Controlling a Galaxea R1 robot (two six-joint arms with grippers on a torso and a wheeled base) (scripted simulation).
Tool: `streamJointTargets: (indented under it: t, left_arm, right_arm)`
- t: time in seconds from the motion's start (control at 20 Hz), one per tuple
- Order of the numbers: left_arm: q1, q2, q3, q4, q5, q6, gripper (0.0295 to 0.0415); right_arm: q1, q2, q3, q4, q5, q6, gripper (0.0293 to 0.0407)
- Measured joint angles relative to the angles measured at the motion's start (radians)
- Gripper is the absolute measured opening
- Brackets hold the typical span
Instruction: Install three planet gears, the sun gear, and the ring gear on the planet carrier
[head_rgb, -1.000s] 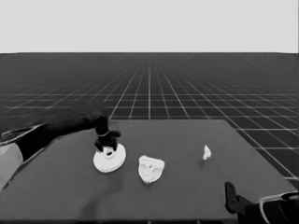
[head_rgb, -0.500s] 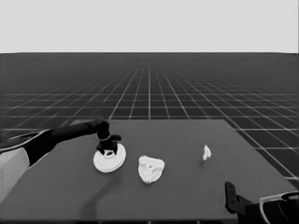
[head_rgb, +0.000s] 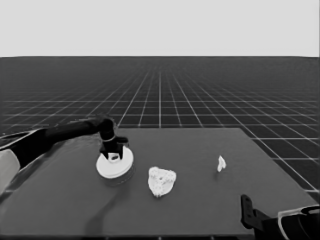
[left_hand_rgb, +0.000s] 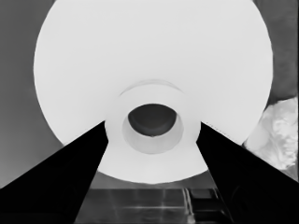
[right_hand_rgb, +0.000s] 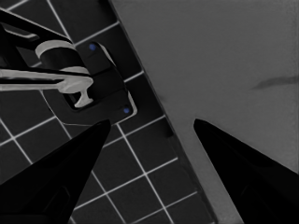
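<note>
Larger round part (head_rgb: 114, 164), left gripper (head_rgb: 114, 154) astride hub

Flat, even light with no visible source. The dark table (head_rgb: 200, 200) carries a faint shadow streak at its near left. The larger round part (left_hand_rgb: 154, 70) glows nearly featureless white, its edges soft, up close.

The larger round part (left_hand_rgb: 154, 70) is looking smooth, matt white; the gears (head_rgb: 161, 180) are looking rough and bumpy; the table (head_rgb: 200, 200) is showing dark, matt.
</note>
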Motion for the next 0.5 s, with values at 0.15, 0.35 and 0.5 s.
streamJointTargets:
  t: [0.15,0.35,0.5]
  left_arm:
    - [-0.056,-0.006,0.014,-0.039,0.034,-0.005,0.0348]
    - [-0.067,-0.006,0.013,-0.049,0.041,-0.004,0.0348]
    - [-0.035,0.201,0.22,0.006,0.065,-0.451,0.0349]
  right_arm:
    - [0.0,0.0,0.0,0.0,0.0,0.0,0.0385]
    - [0.0,0.0,0.0,0.0,0.0,0.0,0.0385]
    - [0.0,0.0,0.0,0.0,0.0,0.0,0.0385]
